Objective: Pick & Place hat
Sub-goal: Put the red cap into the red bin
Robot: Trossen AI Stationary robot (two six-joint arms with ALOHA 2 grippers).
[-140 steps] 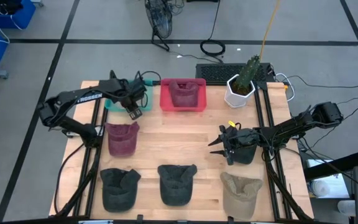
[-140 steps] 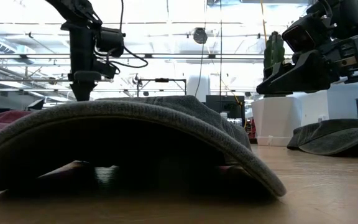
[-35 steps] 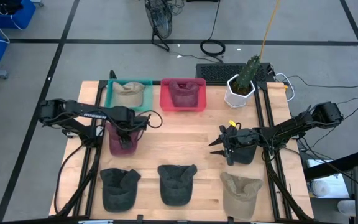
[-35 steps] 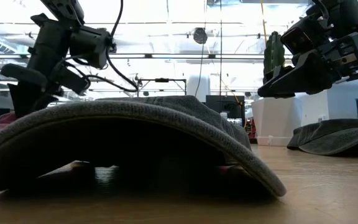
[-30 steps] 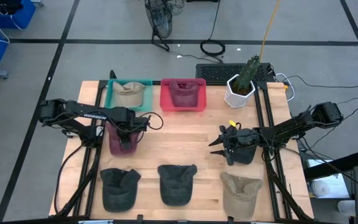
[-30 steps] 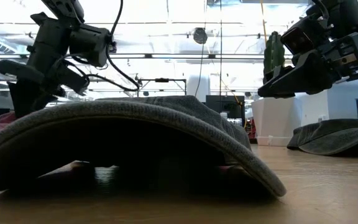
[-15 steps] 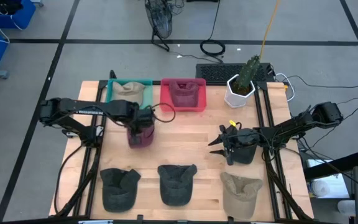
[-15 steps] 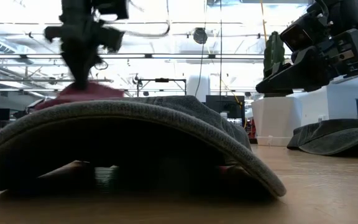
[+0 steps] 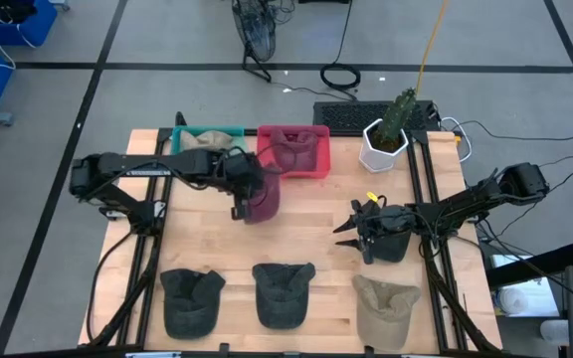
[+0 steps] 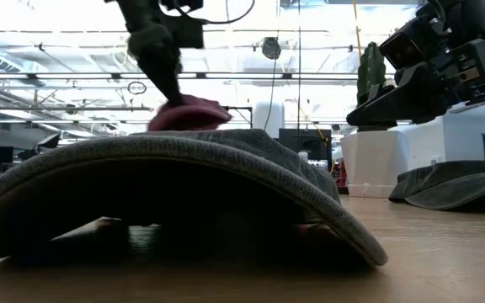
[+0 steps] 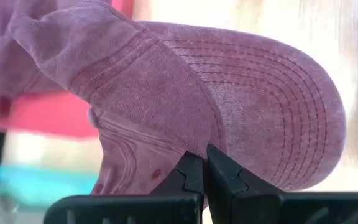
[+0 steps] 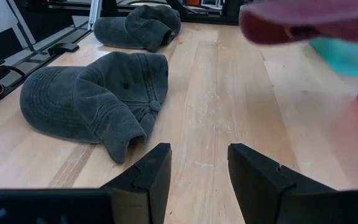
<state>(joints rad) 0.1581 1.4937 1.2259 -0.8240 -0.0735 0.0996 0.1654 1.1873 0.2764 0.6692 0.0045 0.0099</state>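
Observation:
A maroon hat hangs above the wooden table, just in front of the red bin. My left gripper is shut on it. In the left wrist view the stitched brim and the crown fill the picture above the shut fingers. In the low view the hat shows below the gripper, behind a grey hat. My right gripper waits open at the table's right, over a dark hat. My left gripper pinches the maroon hat between its two fingers where the brim meets the crown. The fingers slant down on it from the table's left. The hat is lifted clear of the table and hangs below the fingers.
A teal bin holding a tan hat and the red bin holding a maroon hat stand at the far edge. A white plant pot stands far right. Two dark hats and a tan hat lie along the near edge.
My left gripper has taken hold of the maroon hat that lay at the table's left, lifted it clear and carried it rightward and toward the far edge, near the red bin. The gripper has tipped as it rose.

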